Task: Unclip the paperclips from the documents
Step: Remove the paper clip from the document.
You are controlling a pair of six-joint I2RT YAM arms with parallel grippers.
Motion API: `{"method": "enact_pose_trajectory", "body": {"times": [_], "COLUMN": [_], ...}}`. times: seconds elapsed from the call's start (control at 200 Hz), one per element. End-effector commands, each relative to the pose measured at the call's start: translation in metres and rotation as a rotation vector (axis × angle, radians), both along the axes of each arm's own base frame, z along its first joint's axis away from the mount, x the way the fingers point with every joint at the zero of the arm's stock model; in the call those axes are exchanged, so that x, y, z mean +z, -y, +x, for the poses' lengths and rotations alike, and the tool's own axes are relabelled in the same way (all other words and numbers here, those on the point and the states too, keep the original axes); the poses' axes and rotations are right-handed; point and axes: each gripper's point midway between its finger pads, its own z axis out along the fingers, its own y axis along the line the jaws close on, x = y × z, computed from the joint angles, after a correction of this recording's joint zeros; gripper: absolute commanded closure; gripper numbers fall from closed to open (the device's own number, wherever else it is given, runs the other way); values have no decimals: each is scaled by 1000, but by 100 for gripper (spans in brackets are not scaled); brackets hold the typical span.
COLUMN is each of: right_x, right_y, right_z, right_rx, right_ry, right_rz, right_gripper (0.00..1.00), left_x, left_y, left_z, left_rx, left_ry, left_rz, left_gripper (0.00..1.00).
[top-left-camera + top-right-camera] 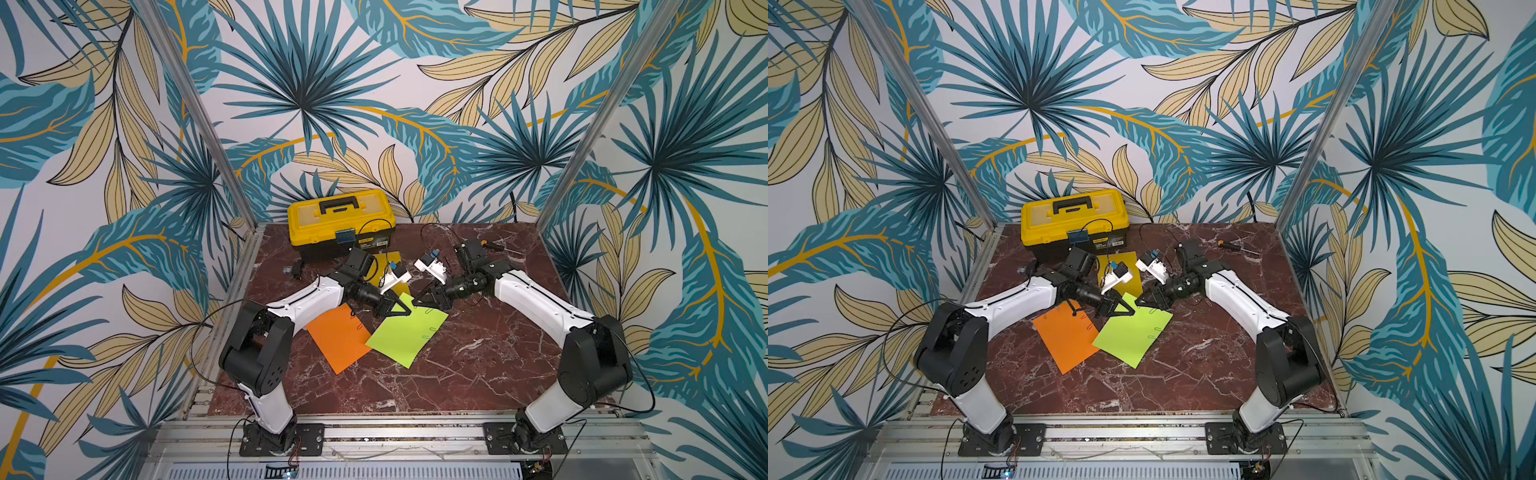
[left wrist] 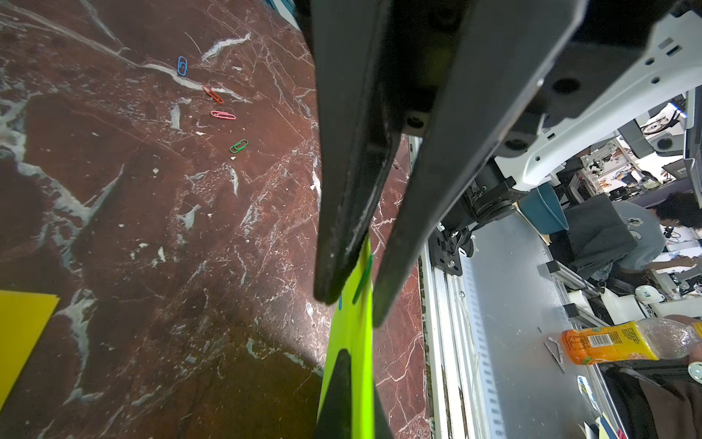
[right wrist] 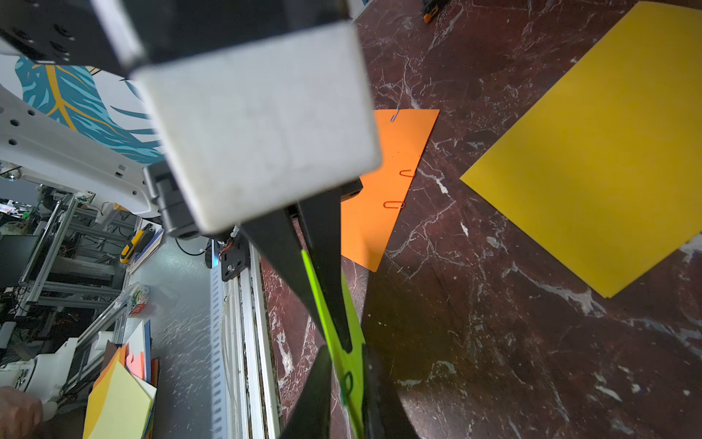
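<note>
top views: the left gripper (image 1: 405,309) and right gripper (image 1: 420,300) meet tip to tip at the far corner of the green sheet (image 1: 409,336). that corner is lifted. the rest of the sheet hangs at a slant and overlaps the edge of the orange sheet (image 1: 338,338). the yellow sheet (image 1: 384,259) lies flat just before the toolbox (image 1: 338,218), partly hidden by the left wrist. clips (image 1: 430,332) sit on the green sheet's edge, and others on the orange sheet. a screwdriver (image 1: 1237,246) lies far back, behind the right arm.

left wrist: the left gripper (image 2: 361,365) is clenched on the green sheet (image 2: 351,334). the right gripper (image 2: 355,304) straddles the same edge, with a green clip (image 2: 362,281) between its fingers. four loose clips (image 2: 223,115) lie in a row on the table: blue, two red, green.

right wrist: the green clip (image 3: 346,384) sits between the right gripper's (image 3: 347,374) fingers, close on both sides. i cannot tell if they press it. the left gripper (image 3: 336,334) pinches the green sheet just beyond. the orange sheet (image 3: 380,182) carries one blue and two red clips on its edges. the yellow sheet (image 3: 592,159) lies apart.
</note>
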Motion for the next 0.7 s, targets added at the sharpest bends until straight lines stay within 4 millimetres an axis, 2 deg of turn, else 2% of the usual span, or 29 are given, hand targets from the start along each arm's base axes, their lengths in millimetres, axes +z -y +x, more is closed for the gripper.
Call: {"method": "enact_pose_trajectory", "body": {"times": [0.0, 0.376, 0.526, 0.696], "right_x": [2, 6, 6, 6], "right_y": [1, 9, 9, 7], "right_z": [-6, -3, -2, 0], "right_rx": [1, -24, -23, -26], "right_ry": [-7, -5, -8, -13], "right_rz": [12, 25, 31, 40], "right_gripper": [83, 84, 89, 90], "left_x": [10, 7, 7, 6], "left_y": [0, 0, 0, 0], "left_z": [-4, -4, -4, -3], "left_rx": [-11, -9, -9, -7], "left_ry": [28, 25, 21, 20], "left_rz": [-14, -8, -8, -5], "left_gripper": [100, 100, 100, 100]}}
